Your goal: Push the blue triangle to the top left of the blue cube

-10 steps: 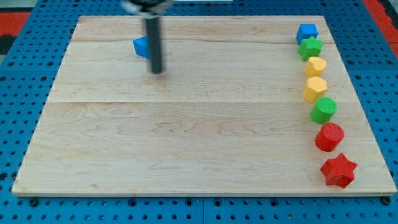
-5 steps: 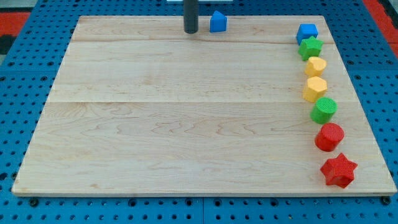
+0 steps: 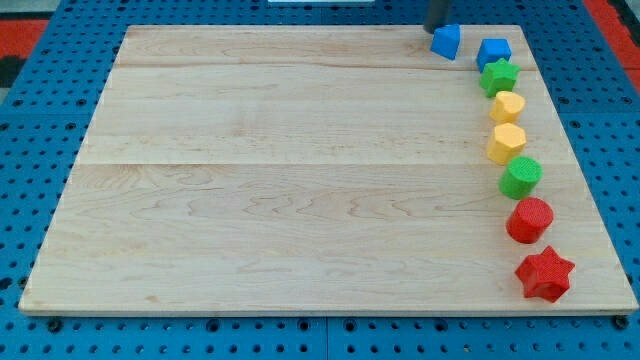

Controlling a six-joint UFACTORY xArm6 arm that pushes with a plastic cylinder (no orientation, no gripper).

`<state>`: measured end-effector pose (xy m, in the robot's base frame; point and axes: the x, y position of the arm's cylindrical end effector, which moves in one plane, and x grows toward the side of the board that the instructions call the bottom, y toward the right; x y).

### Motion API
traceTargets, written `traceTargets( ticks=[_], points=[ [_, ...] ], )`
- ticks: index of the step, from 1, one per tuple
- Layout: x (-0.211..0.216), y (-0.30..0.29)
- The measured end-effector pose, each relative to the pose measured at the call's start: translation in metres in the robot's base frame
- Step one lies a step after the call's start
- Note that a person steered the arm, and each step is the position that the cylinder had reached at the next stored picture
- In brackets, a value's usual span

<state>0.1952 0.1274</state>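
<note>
Half a second has carried the blue triangle right along the surface's far edge; it now sits just left of the blue cube, slightly farther back. No pincer exists; my tip touches the triangle's far-left side, so the task looks nearly done.

1 straight dark grey rod, round in section, plain matte surface, only its short lower stretch showing, my tip blunt and unmarked

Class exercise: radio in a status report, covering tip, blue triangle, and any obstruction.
My tip at the view's top, touching small blue triangle block. Triangle just left of blue cube block, slightly higher. Nothing between them.
</note>
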Motion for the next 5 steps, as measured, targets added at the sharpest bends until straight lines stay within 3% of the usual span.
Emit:
traceTargets(
  ticks=[1, 2, 5],
  points=[
    [0.033, -0.031],
    [0.055, -0.012],
    [0.036, 0.064]
  ],
)
